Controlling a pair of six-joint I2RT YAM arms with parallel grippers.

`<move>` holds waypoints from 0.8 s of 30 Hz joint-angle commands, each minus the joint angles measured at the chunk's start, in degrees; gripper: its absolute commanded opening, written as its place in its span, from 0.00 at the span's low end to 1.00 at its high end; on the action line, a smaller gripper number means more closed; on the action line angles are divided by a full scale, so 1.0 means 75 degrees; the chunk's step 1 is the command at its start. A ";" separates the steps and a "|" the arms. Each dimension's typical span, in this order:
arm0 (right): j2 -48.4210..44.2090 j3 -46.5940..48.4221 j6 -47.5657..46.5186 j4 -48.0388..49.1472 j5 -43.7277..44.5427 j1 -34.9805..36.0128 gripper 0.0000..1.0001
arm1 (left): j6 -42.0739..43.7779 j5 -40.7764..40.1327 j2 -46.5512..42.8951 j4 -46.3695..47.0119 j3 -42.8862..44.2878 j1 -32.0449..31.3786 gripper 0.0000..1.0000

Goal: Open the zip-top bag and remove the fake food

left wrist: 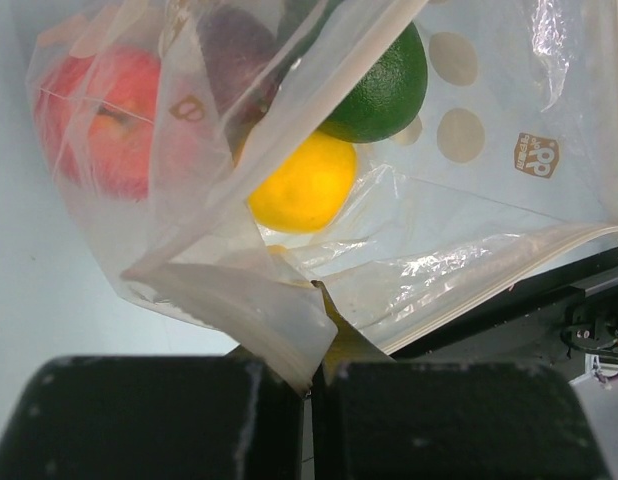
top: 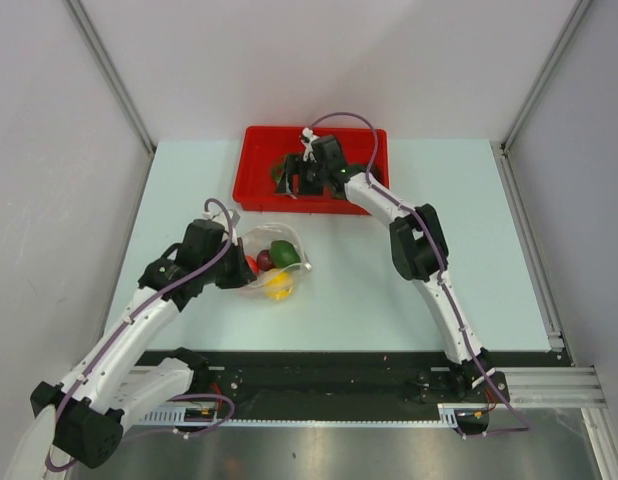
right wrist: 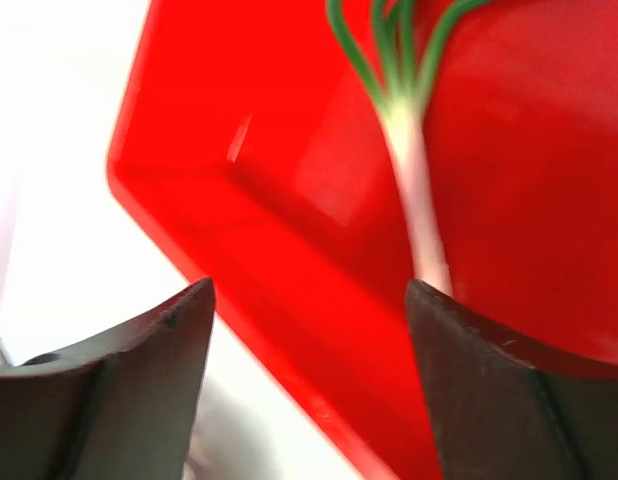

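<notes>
The clear zip-top bag lies left of the table's middle with a red apple, a green avocado, a yellow lemon and a dark maroon piece inside. My left gripper is shut on a fold of the bag's edge. My right gripper is open over the red tray. A green onion with a white stalk lies in the tray, just beyond the right finger.
The red tray stands at the table's far edge. White walls with metal posts close in the left, back and right. A black rail runs along the near edge by the arm bases.
</notes>
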 commanded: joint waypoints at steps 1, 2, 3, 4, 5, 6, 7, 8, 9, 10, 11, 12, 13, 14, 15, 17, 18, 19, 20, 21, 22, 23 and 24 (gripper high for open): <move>-0.0572 0.0537 0.0776 -0.0421 0.0197 -0.0099 0.84 | -0.0100 0.0287 0.0015 0.0216 0.0159 0.0040 0.00; -0.0794 0.0537 0.0906 -0.0957 0.0279 -0.0122 0.84 | -0.0100 0.0299 0.0038 0.0252 0.0147 0.0052 0.00; -0.0924 0.0513 0.0988 -0.1253 0.0408 -0.0146 0.85 | -0.0100 0.0322 0.0050 0.0287 0.0147 0.0052 0.00; -0.1064 0.0455 0.1186 -0.1592 0.0502 -0.0181 0.84 | -0.0100 0.0323 0.0062 0.0334 0.0158 0.0052 0.00; -0.1251 0.0373 0.1223 -0.2303 0.0781 -0.0170 0.84 | -0.0089 0.0311 0.0074 0.0358 0.0159 0.0052 0.00; -0.1613 0.0268 0.1246 -0.2670 0.0935 -0.0158 0.85 | -0.0089 0.0264 0.0074 0.0381 0.0159 0.0052 0.00; -0.1848 0.0139 0.1270 -0.3010 0.1087 -0.0123 0.85 | -0.0112 0.0276 0.0062 0.0439 0.0135 0.0052 0.00; -0.2071 -0.0314 0.1247 -0.3582 0.1181 -0.0076 0.85 | -0.0147 0.0299 0.0074 0.0486 0.0065 0.0052 0.00; -0.2619 -0.0632 0.1223 -0.3739 0.1240 -0.0029 0.85 | -0.0159 0.0311 0.0051 0.0591 0.0018 0.0052 0.00; -0.2926 -0.1064 0.1200 -0.3821 0.1264 0.0018 0.85 | -0.0182 0.0392 0.0027 0.0650 -0.0040 0.0052 0.00; -0.3231 -0.1881 0.1211 -0.3903 0.1346 0.0099 0.85 | -0.0240 0.0405 0.0015 0.0674 -0.0133 0.0052 0.00; -0.3953 -0.2365 0.1212 -0.3893 0.1416 0.0135 0.85 | -0.0276 0.0416 0.0004 0.0732 -0.0181 0.0052 0.00; -0.4262 -0.2752 0.1212 -0.3869 0.1498 0.0193 0.84 | -0.0299 0.0416 0.0003 0.0744 -0.0205 0.0052 0.00; -0.4590 -0.3371 0.1200 -0.3857 0.1592 0.0275 0.84 | -0.0300 0.0405 0.0015 0.0721 -0.0228 0.0040 0.00; -0.4860 -0.3551 0.1177 -0.3915 0.1685 0.0322 0.83 | -0.0311 0.0393 0.0015 0.0686 -0.0228 0.0040 0.00; -0.5470 -0.3740 0.1048 -0.4312 0.1966 0.0498 0.82 | -0.0288 0.0358 0.0015 0.0674 -0.0240 0.0040 0.00; -0.5611 -0.3799 0.0897 -0.4454 0.2037 0.0719 0.81 | -0.0265 0.0358 0.0004 0.0674 -0.0240 0.0040 0.00; -0.5926 -0.3846 0.0802 -0.4594 0.2073 0.0837 0.78 | -0.0253 0.0358 0.0003 0.0663 -0.0228 0.0040 0.00; -0.6068 -0.3858 0.0743 -0.4770 0.2154 0.0954 0.78 | -0.0241 0.0323 -0.0031 0.0639 -0.0205 0.0040 0.00; -0.6232 -0.3893 0.0662 -0.4818 0.2167 0.1234 0.77 | -0.0241 0.0311 -0.0055 0.0616 -0.0193 0.0040 0.00; -0.6477 -0.3893 0.0649 -0.4900 0.2202 0.1353 0.73 | -0.0253 0.0288 -0.0090 0.0592 -0.0181 0.0028 0.00; -0.6607 -0.3893 0.0626 -0.4912 0.2330 0.1516 0.68 | -0.0241 0.0253 -0.0125 0.0569 -0.0146 0.0028 0.00; -0.6701 -0.3858 0.0614 -0.4935 0.2342 0.1762 0.62 | -0.0253 0.0252 -0.0172 0.0546 -0.0146 0.0028 0.00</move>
